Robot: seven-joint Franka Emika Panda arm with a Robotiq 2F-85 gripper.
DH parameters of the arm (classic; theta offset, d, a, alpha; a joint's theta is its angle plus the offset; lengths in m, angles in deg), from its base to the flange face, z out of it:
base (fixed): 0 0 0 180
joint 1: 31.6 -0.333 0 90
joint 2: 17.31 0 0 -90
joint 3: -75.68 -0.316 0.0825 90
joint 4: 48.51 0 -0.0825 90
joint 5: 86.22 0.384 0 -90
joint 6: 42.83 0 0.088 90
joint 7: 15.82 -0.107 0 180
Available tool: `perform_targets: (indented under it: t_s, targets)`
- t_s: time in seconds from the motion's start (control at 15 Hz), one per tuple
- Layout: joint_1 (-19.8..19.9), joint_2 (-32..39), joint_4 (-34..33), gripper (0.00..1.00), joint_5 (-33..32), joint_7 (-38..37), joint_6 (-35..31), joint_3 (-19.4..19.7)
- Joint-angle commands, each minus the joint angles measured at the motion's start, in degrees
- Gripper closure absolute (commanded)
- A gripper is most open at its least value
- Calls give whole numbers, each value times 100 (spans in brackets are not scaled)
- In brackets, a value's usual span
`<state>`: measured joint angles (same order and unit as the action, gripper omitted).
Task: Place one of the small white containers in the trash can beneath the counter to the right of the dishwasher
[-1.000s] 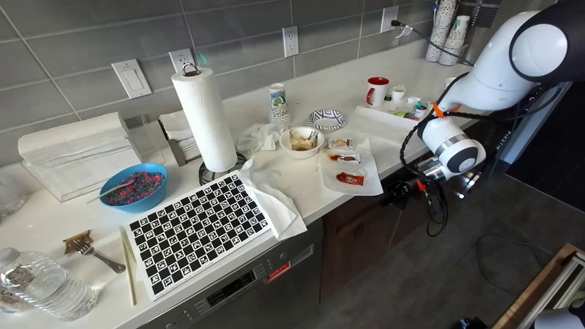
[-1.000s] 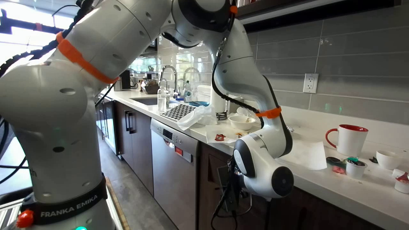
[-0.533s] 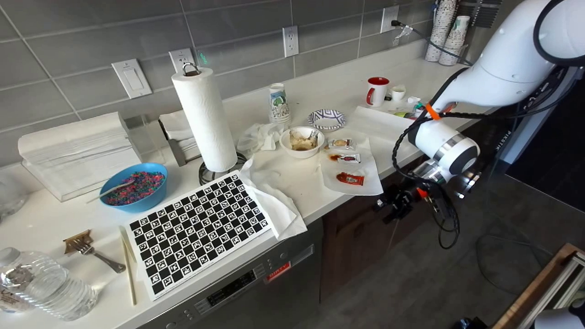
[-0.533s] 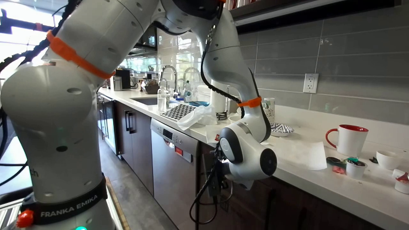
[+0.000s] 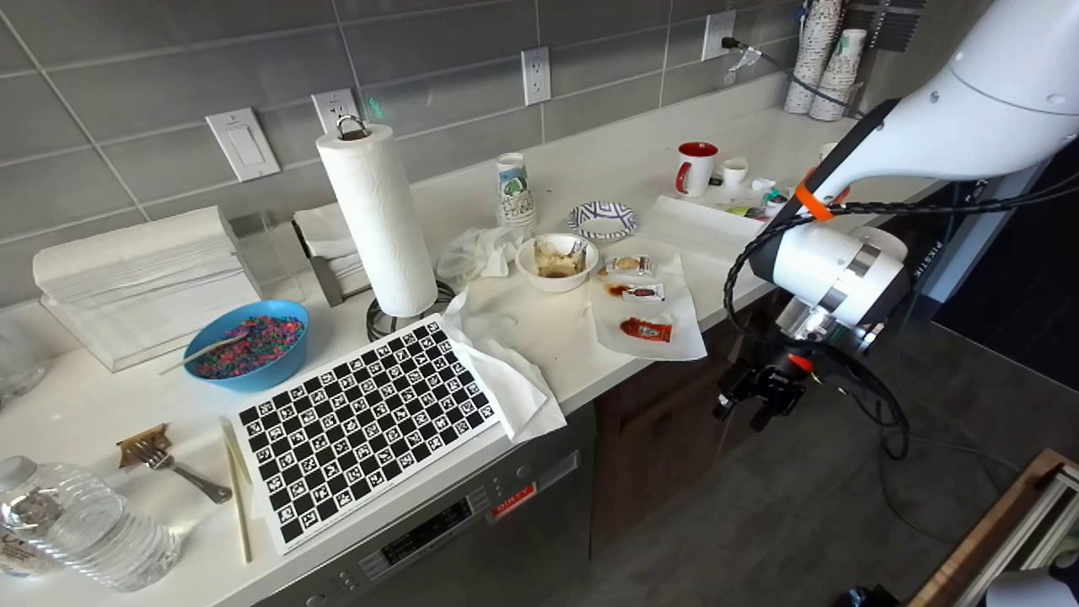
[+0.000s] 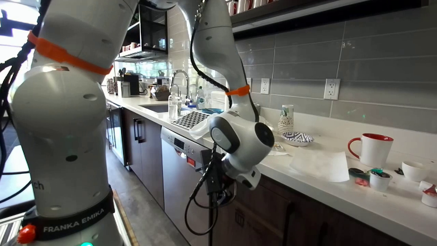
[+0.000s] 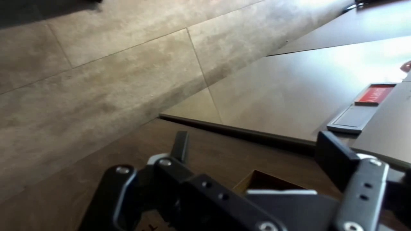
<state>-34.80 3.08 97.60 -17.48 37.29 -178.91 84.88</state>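
Observation:
My gripper (image 7: 257, 152) stands open, nothing between its fingers; in an exterior view the gripper (image 5: 742, 413) points down, in front of the brown cabinet fronts and below the counter (image 5: 582, 362). Right of the grey dishwasher (image 6: 186, 184), a dark rectangular opening (image 7: 264, 181) cuts into the cabinet front, partly behind my gripper. A trash symbol (image 6: 239, 217) marks that cabinet; the trash can itself is hidden. Small white containers, one with a bluish-green top (image 6: 379, 182), another plain white container (image 6: 414, 171) and one with a reddish top (image 6: 429, 197), stand on the counter's right part.
A white mug with red handle (image 6: 374, 152) stands near the containers. Flattened paper (image 6: 321, 167), a patterned plate (image 6: 297, 138), a white bowl (image 5: 556, 265) and sauce packets (image 5: 646, 330) lie along the counter. The counter's front edge (image 6: 307, 191) overhangs the cabinets.
My gripper has drawn back from the cabinet front and tipped further downward. The arm has swung toward the dishwasher side in an exterior view. Objects on the counter have stayed put.

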Motion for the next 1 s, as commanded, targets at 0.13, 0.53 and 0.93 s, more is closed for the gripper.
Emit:
perform_targets:
  t_s: [0.13, 0.53, 0.93]
  targets:
    - [-156, -1191, 827, 0, -1745, -1884, -1173, -383]
    - [-3, -1916, 1278, 0, -3903, -3261, -2017, -668]
    - [122, -2589, 1451, 0, -5590, -4257, -2486, -732]
